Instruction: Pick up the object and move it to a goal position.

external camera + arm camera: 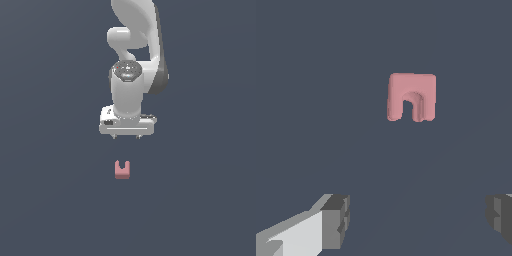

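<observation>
Pink-red U-shaped block (122, 170) lying flat on the desk (50, 200), untouched, notch pointing toward the end effector (126, 136). Sits ahead of and below the end effector, clear gap between them, nothing in contact. In the wrist view, same block (411, 97) out in front of the fingertips (337, 220), not between them, and nearer one finger's line than the other (so approx. centred at best, not aligned yet).

End effector spread wide, both fingers far apart at the wrist view's edges, gripping nothing. Hangs above the desk w/ the arm roughly vertical over it.

Progress, judged from this: v. early. Nothing done yet beyond being near the block. Left to do: shift over the block, descend so fingers straddle it, close, lift, carry to goal. No goal marker visible in either view, so can't tell where it goes or how far.

Block much narrower than the open span, so plenty of margin for the straddle.
</observation>
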`<state>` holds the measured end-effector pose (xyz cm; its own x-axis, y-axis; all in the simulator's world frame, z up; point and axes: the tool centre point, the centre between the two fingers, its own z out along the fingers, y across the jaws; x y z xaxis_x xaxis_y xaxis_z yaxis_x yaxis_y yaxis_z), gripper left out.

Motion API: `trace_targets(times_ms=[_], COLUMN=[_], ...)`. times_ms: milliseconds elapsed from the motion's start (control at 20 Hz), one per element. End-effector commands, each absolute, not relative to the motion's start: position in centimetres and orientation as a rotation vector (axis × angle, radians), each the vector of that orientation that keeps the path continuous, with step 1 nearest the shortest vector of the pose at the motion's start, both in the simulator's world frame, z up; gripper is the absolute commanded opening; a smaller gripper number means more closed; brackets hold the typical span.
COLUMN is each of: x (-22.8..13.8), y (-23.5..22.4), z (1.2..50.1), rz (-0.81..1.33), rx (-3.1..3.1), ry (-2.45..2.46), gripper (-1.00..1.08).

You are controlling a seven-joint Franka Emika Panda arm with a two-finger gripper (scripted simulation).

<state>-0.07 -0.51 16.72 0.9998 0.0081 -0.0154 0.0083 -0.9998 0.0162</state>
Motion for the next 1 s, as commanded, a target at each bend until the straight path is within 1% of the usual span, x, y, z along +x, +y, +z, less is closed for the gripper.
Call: trace_targets(times_ms=[0, 600, 950], x=[-0.1, -0.5, 0.7], y=[-0.5, -0.5, -0.7], z=[16.7, 17.3, 16.5], rz=[-0.024, -0.045, -0.04], rx=[3.125, 3.097, 3.102], ry=[0.013, 0.083, 0.07], gripper=[1.0, 1.0, 1.0])
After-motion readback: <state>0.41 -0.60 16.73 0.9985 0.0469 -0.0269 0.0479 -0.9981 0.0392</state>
